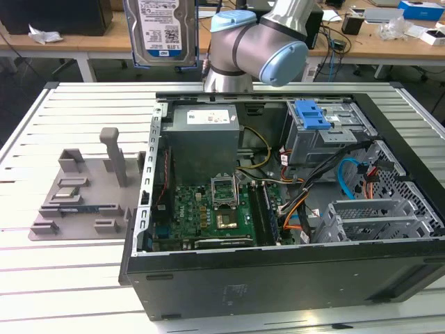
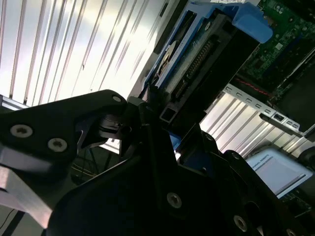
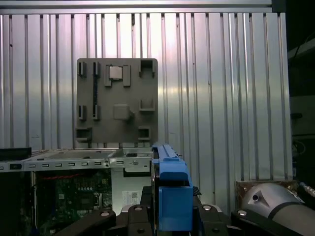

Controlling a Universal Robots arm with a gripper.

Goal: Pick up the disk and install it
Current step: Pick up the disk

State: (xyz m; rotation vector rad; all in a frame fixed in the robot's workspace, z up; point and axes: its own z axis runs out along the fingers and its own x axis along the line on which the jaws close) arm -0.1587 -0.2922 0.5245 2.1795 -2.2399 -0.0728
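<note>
Disk (image 1: 161,31) sits edge-on between the gripper's (image 3: 171,209) jaws, clamped tight, high above the table (image 1: 76,271).

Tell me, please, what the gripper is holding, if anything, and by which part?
The gripper holds the disk by one end, its jaws shut across the blue carrier bracket there.

No print is legible. A white-and-blue barcode label (image 1: 158,17) is seen on the disk (image 1: 161,35) in the exterior view; bars and text rows are visible, but the characters cannot be made out. A white sticker (image 1: 212,116) is seen on the grey power supply box (image 1: 205,142); its print is too small to be read.
</note>
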